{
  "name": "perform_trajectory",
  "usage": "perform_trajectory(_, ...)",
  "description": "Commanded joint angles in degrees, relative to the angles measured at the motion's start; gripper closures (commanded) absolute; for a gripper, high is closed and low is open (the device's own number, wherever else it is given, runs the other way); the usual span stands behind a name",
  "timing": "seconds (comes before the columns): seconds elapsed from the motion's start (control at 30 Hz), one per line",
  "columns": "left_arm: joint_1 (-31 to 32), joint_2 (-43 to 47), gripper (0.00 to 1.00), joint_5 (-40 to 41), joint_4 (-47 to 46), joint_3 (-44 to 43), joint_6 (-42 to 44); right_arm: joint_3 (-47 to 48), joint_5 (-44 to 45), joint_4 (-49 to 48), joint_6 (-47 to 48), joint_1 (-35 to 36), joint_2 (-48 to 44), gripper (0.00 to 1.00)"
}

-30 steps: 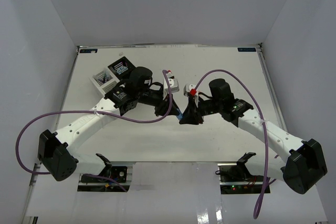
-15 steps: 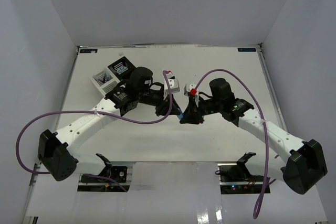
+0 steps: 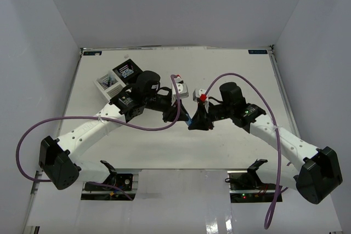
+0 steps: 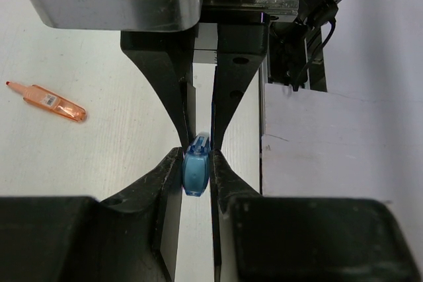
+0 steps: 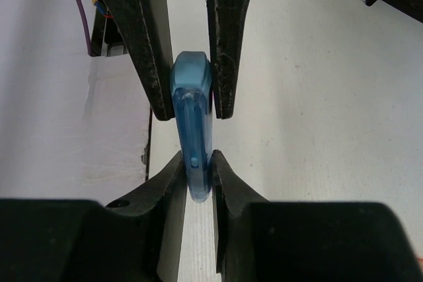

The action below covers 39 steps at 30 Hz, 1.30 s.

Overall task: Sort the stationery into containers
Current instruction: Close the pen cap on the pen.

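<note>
A blue highlighter [image 3: 187,119] hangs well above the table's middle, held at both ends. My left gripper [image 4: 196,163] is shut on one end of the blue highlighter [image 4: 196,175]. My right gripper [image 5: 196,170] is shut on the other end of the same highlighter [image 5: 192,130]. In each wrist view the other arm's fingers [image 5: 149,64] come down from the top and clamp the far end. An orange highlighter [image 4: 54,102] lies on the table to the left in the left wrist view. The containers, black [image 3: 125,72] and white [image 3: 108,84], stand at the back left behind the left arm.
Purple cables [image 3: 82,118] loop from both arms over the table. White walls close in the left, right and back sides. The table's near edge with the arm bases [image 3: 115,182] runs along the bottom.
</note>
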<state>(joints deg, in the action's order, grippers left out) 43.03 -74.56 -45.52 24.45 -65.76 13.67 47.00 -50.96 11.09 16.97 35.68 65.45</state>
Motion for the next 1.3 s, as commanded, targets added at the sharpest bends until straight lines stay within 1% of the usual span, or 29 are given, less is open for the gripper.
perform_trajectory(0.0,3.1,-1.4,0.71,-1.6,7.5,0.4,-1.1,2.8,-1.1,-11.4,1.1,-0.5,-2.9,0.92)
perform_trajectory(0.2,3.1,-3.0,0.64,-0.6,8.9,-1.7,-1.4,3.2,-1.4,-11.2,2.2,-0.5,-2.7,0.92)
perform_trajectory(0.33,3.1,-3.3,0.62,-0.5,9.2,-2.6,-1.4,3.0,-1.6,-9.4,2.2,-0.5,-2.4,0.92)
perform_trajectory(0.47,3.1,-3.0,0.60,1.1,9.2,-3.4,-1.6,2.9,-1.6,-9.1,2.5,-0.4,-2.3,0.92)
perform_trajectory(0.6,3.0,-1.8,0.54,2.1,9.2,-4.3,-2.1,2.7,-1.6,-8.6,3.0,-0.4,-2.1,0.92)
perform_trajectory(0.77,3.0,-0.2,0.56,4.6,9.8,-6.0,-1.6,2.4,-1.7,-8.1,3.5,-0.4,-1.2,0.92)
perform_trajectory(1.03,3.0,-2.3,0.56,7.1,11.8,-12.5,0.1,2.3,-1.4,-6.4,4.6,-0.4,-0.5,0.92)
perform_trajectory(1.27,3.0,-2.4,0.55,7.6,11.9,-12.6,1.8,2.1,-1.0,-5.6,5.1,-0.3,0.0,0.92)
